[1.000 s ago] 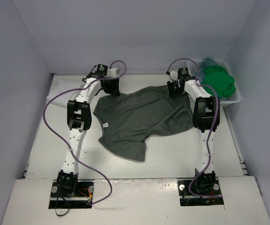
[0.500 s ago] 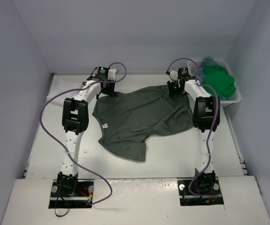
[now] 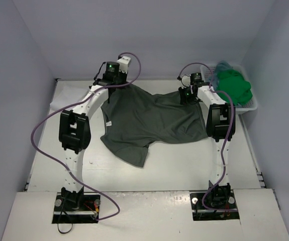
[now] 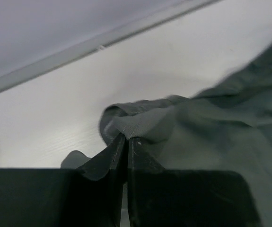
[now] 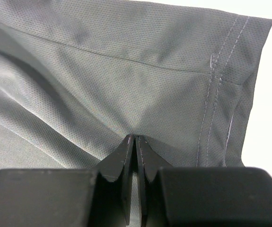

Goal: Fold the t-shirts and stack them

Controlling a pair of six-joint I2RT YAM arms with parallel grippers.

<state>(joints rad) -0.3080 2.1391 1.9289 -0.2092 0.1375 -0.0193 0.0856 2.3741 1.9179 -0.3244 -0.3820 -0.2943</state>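
- Dark grey t-shirt (image 3: 154, 120): gripped at both far corners, spread across the middle of the worktop (image 3: 179, 165).
- Left tool (image 4: 127, 138): shut tight on a bunched fold at the shirt's far-left edge, fingers (image 4: 105, 161) meeting with cloth pinched at the tips.
- Right tool (image 5: 135, 138): likewise closed, nipping the grey cloth just inside a double-stitched hem (image 5: 216, 94) at the far-right corner.
- Around the left tool: cloth raised off the worktop, sloping down toward the near side.
- Around the right tool: cloth lying low and fairly flat.
- Further out: one sleeve (image 3: 136, 153) trailing toward the near edge, between the two arms; small white tag (image 3: 109, 123) on the left side.
- Far-right corner: white lattice basket (image 3: 252, 105) beside the right arm, green t-shirt (image 3: 233, 86) heaped in it; behind that a bluish scrap, possibly another shirt, too small to tell.
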